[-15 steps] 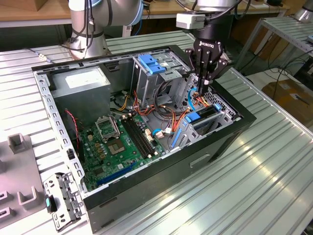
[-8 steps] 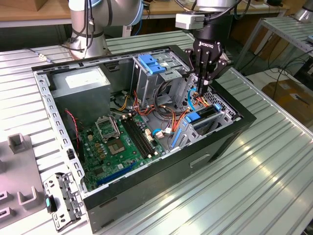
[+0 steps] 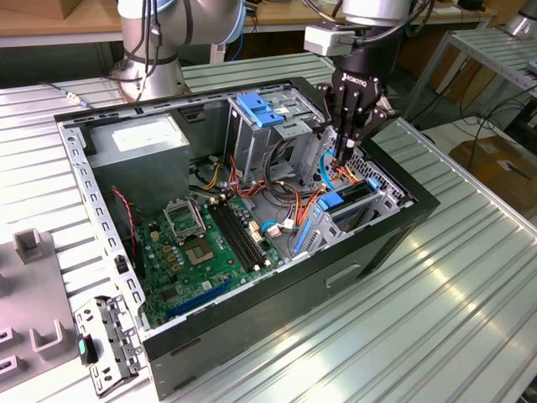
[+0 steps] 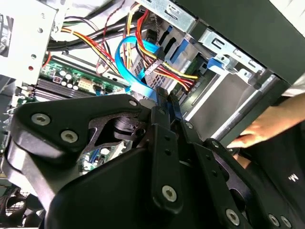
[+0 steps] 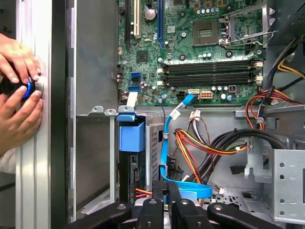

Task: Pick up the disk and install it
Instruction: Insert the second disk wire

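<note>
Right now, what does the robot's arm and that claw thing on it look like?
The arm is silvery-grey tubes with rounded joints and blue caps, black cables running alongside. Its end effector is matte black, with slim jointed fingers held by silver screws, white lettering on its body, under a pale grey wrist box.

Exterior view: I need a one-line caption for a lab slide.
The arm's black pincer reaches down into the open computer case, among the coloured cables beside the drive bay.
</note>
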`<state>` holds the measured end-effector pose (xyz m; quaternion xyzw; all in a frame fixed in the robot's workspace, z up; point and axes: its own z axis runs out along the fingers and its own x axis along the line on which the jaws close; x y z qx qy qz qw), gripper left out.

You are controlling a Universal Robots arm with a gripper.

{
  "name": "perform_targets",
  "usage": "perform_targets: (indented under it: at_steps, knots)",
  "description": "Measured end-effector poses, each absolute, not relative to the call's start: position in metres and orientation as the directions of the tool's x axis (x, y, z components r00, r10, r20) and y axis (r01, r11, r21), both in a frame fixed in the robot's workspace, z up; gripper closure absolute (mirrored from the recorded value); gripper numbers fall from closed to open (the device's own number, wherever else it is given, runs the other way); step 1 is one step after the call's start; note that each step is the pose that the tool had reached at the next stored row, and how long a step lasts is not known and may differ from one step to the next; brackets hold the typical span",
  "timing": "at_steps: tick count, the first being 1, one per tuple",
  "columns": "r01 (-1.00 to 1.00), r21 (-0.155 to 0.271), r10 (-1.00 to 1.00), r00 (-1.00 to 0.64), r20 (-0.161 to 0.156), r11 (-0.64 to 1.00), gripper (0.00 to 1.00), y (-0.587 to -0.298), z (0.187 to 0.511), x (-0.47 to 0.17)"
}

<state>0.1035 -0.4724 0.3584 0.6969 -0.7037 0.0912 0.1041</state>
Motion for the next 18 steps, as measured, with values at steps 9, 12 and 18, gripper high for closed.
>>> perform_targets:
  at_steps: [9,12,18]
  knots:
    - [-1.000,-0.018,-0.967,-0.013,0.255,0.008,0.84,-0.477,0.358,0.095]
    - [-1.000,-0.028,-0.969,-0.014,0.246,0.008,0.84,-0.481,0.357,0.092]
    - [-0.999,-0.040,-0.973,-0.014,0.231,0.005,0.84,-0.491,0.356,0.089]
